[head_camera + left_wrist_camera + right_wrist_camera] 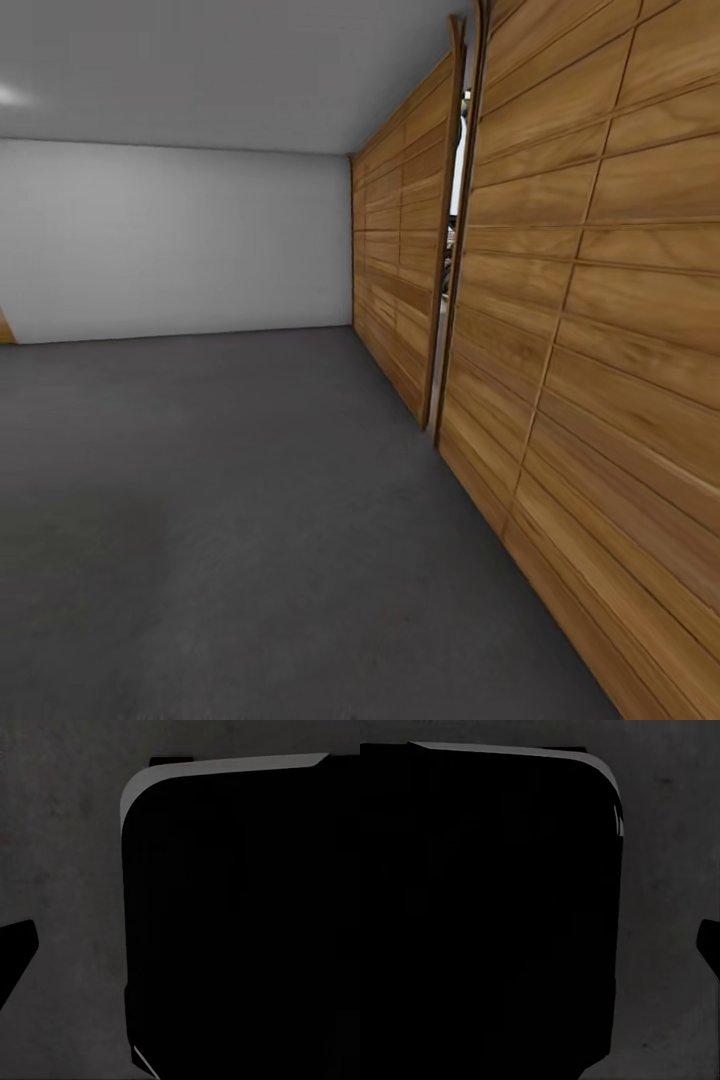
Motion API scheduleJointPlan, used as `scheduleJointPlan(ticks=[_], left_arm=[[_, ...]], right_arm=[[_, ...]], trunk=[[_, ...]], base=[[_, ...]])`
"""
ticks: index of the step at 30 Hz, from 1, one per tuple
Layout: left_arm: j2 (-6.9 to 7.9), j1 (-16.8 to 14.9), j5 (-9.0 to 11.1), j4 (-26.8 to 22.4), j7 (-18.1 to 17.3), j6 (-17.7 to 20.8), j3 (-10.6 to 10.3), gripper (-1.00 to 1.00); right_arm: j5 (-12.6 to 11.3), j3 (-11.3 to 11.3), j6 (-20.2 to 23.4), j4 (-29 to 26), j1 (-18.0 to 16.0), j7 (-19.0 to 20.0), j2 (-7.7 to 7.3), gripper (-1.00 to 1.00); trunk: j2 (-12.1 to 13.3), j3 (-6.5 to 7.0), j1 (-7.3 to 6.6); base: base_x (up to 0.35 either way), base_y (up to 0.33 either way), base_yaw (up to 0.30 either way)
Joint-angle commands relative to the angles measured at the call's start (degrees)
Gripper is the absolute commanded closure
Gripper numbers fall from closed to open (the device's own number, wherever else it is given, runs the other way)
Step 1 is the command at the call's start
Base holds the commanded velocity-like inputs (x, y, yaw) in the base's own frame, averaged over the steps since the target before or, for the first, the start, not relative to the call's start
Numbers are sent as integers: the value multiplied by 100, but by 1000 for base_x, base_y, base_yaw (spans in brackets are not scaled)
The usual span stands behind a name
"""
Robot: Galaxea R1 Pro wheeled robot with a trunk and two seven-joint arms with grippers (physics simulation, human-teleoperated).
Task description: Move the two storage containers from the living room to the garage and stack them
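Two wooden doors (560,330) lined the right side of the grey floor (200,520); whether either pincer was spread, I couldn't tell.

A pale grey wall (170,240) closes the far end, wooden slatted panels (590,330) run along the right, and a narrow gap (452,230) between them shows something indistinct beyond.

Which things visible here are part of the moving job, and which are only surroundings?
Part of the job:
- floor, dark grey, of the garage

Only surroundings:
- wooden slatted door, part of the garage, slightly ajar
- pale grey wall
- black rounded body over the floor, in the left wrist view; a similar one in the right wrist view
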Motion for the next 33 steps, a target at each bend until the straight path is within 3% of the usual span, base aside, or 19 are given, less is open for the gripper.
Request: scheduleJointPlan(ticks=[1, 33], left_arm=[[0, 0, 0, -2, -1, -12, -1, -100], [-46, 0, 96, 10, -1, -3, 75, -100]], right_arm=[[-2, -2, -32, 9, -1, 2, 0, -100], [-23, -11, -149, 9, -1, 2, -52, -100]], trunk=[[-2, -3, 0], [-2, -3, 0]], base=[[0, 0, 278], [1, 0, 282]])
